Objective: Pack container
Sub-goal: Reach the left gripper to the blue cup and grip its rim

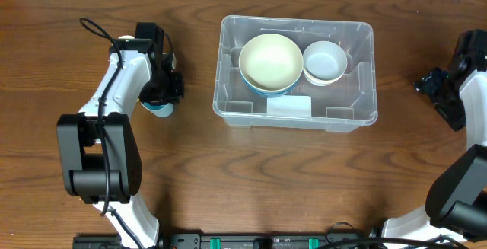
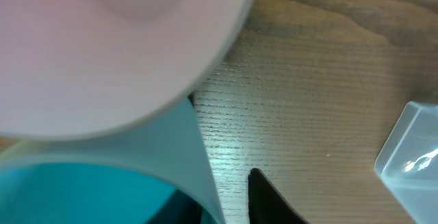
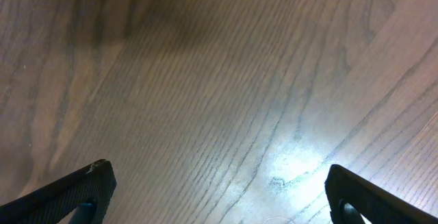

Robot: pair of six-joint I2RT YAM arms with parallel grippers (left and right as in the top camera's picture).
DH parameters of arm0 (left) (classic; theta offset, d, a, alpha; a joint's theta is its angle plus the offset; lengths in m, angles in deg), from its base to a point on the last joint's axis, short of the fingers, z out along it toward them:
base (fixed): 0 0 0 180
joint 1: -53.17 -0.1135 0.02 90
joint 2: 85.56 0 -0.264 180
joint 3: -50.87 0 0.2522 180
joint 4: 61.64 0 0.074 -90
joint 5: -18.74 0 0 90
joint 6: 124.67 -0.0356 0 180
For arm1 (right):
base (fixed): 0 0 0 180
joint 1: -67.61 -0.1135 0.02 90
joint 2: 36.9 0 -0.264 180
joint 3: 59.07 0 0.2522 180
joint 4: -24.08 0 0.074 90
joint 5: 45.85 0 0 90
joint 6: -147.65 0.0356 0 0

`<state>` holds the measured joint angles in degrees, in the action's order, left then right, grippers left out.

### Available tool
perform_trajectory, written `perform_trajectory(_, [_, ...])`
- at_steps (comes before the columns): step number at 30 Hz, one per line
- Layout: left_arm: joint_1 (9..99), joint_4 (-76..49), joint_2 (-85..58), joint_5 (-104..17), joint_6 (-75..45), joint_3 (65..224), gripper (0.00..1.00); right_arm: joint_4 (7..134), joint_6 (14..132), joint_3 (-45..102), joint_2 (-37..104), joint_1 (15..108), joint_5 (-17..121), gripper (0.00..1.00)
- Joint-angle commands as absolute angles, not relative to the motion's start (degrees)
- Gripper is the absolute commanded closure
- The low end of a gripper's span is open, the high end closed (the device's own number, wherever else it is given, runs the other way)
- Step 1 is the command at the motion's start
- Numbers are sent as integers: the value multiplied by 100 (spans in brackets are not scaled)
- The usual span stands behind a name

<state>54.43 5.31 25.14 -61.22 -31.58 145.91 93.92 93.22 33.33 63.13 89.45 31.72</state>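
Wood table (image 1: 76,5), open room both sides: one container (image 1: 358,116) holding stack of large bowls (image 1: 270,60) and stack of small bowls (image 1: 325,60). One cup (image 1: 158,110) under left gripper (image 1: 162,90), can't tell its jaws; right gripper (image 3: 219,172) jaws wide.

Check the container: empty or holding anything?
Not empty: a stack of large bowls, cream on top, and a stack of smaller white bowls sit side by side inside the container.

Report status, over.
Left gripper at teal cup, jaws unclear. Right gripper jaws open over bare table. Container holds two stacks of bowls. Nothing between cup and container.
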Motion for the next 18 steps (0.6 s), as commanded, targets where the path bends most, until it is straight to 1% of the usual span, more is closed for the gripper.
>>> perform_trajectory(1, [5438,586,2413,-6185,-3099,14556,81,9396,9403,3322,6330,8978,3120,1])
perform_trajectory(4, [5438,627,2341,-6185,-3099,14556,81,9394,9403,3322,6330,8978,3120,1])
perform_trajectory(5, [5438,651,2328,-6185,-3099,14556,85,9396,9403,3322,6330,8978,3120,1])
perform_trajectory(9, [5438,807,2297,-6185,-3097,14560,94,9396,9403,3322,6330,8978,3120,1])
perform_trajectory(18, [5440,1097,2284,-6178,-3073,14685,94,9396,9403,3322,6330,8978,3120,1])
